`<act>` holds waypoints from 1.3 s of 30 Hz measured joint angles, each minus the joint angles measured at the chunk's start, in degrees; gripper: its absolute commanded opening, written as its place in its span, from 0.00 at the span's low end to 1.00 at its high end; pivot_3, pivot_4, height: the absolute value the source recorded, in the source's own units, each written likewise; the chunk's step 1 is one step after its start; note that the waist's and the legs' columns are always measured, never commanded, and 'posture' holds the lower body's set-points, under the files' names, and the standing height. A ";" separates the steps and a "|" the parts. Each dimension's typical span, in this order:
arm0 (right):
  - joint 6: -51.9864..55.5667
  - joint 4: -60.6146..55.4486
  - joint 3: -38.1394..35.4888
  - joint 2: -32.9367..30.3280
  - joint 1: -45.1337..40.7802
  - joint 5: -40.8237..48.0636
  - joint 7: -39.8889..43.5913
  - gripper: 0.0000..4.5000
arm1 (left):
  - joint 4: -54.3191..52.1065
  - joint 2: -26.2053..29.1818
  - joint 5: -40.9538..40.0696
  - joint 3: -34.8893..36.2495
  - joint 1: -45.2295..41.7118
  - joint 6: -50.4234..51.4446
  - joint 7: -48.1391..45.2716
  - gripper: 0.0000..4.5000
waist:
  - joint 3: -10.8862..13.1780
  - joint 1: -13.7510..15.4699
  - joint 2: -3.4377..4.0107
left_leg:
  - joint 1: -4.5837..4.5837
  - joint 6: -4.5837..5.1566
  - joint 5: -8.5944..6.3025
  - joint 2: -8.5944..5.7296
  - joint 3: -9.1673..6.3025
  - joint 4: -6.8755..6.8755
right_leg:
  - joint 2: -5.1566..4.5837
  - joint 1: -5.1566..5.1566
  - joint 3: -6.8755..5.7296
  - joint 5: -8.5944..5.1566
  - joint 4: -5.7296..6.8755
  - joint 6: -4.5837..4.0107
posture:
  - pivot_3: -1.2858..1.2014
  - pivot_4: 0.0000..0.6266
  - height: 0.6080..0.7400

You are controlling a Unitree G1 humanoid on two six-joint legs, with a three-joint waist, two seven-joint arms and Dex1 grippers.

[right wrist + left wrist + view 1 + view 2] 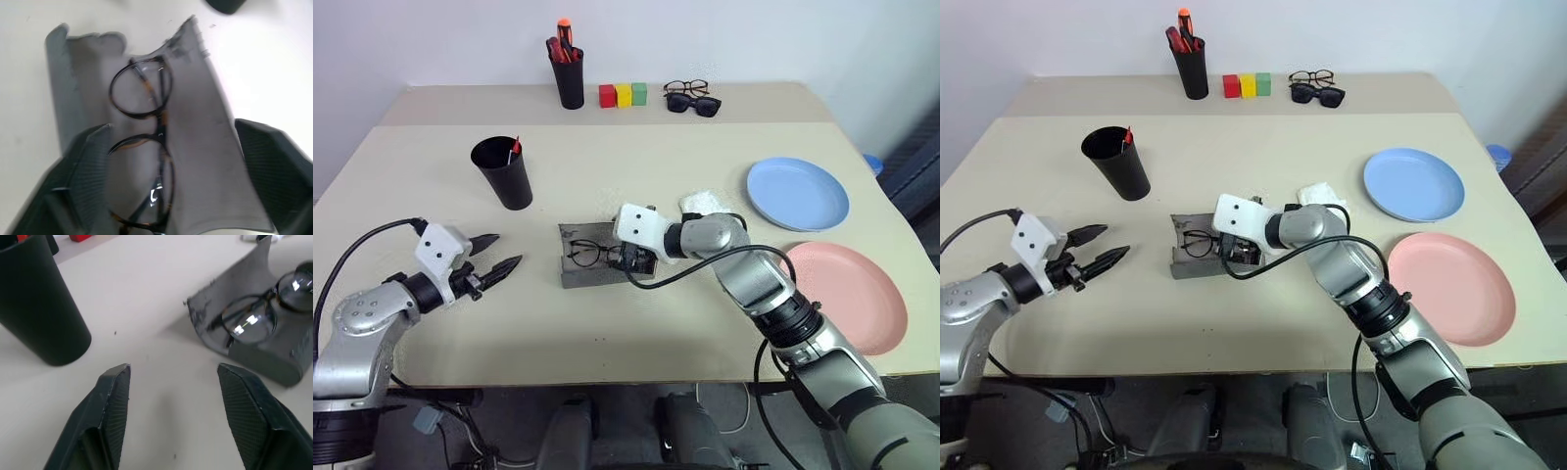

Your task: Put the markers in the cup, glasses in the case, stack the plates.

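Glasses (144, 142) with round clear lenses lie inside the open grey case (582, 262), which sits near the middle of the bench (636, 343) with its lid folded back. Over the right end of that case hovers the right pincer (171, 147), its two black fingers (274, 161) spread wide to either side of the case and clasping nothing; the spectacles rest free between them. Off to the left, the left pincer (499, 269) hangs just above the bench surface, well apart from the case, its fingers (110, 406) parted and empty, pointing toward the case.

Behind the left pincer stands the wide black cup (504, 171), upright, with a red-tipped marker (515, 149) poking above its rim. I cannot make out a second marker in it. On the right side of the bench lie the two plates, not stacked: the light blue plate (798, 193) farther back and the salmon pink plate (852, 294) nearer the front edge, close together.

Along the back of the bench stand a narrow black pen holder (568, 73) with red and orange markers, three coloured blocks (623, 94) in a row, and beside them black sunglasses (693, 103).
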 measured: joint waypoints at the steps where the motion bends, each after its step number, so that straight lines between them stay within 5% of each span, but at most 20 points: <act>1: -0.24 -1.58 -1.22 -0.49 0.11 0.86 0.32 0.89 | -0.21 -0.51 -0.57 -0.73 -1.69 1.81 0.67 0.23 | 0.00 -0.04 -0.01 | -0.01 0.00 0.00 -0.01 0.00 0.01 | 0.00 0.01 0.00 0.00 -0.01 0.00 | 0.52 0.24 1.00; 3: -1.19 -6.04 -4.44 -2.95 2.01 3.05 1.49 0.89 | -0.95 -3.04 -0.60 -3.53 -8.02 6.39 3.79 0.02 | -0.02 0.35 -0.05 | -0.01 0.00 0.00 -0.04 -0.06 0.04 | -0.01 0.09 -0.03 0.00 -0.04 0.01 | 0.52 0.24 1.00; 10: -1.89 -13.02 -8.79 -9.22 10.28 7.29 4.17 0.89 | 7.49 -9.40 3.56 -12.44 -27.61 15.85 11.23 0.02 | -0.04 -0.54 -0.10 | 0.03 0.00 0.00 0.00 0.00 0.06 | 0.21 0.03 0.06 0.00 0.03 0.01 | 0.52 0.24 1.00; 18: 1.22 -18.12 -10.04 -9.79 13.12 9.01 2.19 0.89 | 23.65 -11.62 5.68 -21.57 -40.92 30.11 6.93 0.02 | -0.04 -0.61 -0.10 | 0.00 -0.01 0.01 0.01 0.01 0.06 | 0.24 -0.02 0.10 0.00 0.04 0.01 | 0.52 0.24 1.00; 25: 4.28 -21.56 -11.43 -10.87 14.24 10.60 0.05 0.89 | 21.42 -8.81 5.42 -24.01 -40.20 32.60 -0.56 0.02 | -0.04 -0.39 -0.10 | -0.01 -0.03 0.02 0.01 0.00 0.06 | 0.20 -0.02 0.10 -0.01 0.02 0.01 | 0.52 0.24 1.00; 39: 2.05 -15.04 -11.88 -11.81 13.32 8.44 -4.80 0.89 | -8.94 2.72 1.45 -23.18 -20.24 32.43 -5.78 0.02 | -0.04 -0.27 -0.08 | 0.02 -0.04 0.03 0.04 0.04 0.06 | 0.15 0.03 0.15 -0.01 0.01 0.00 | 0.52 0.24 1.00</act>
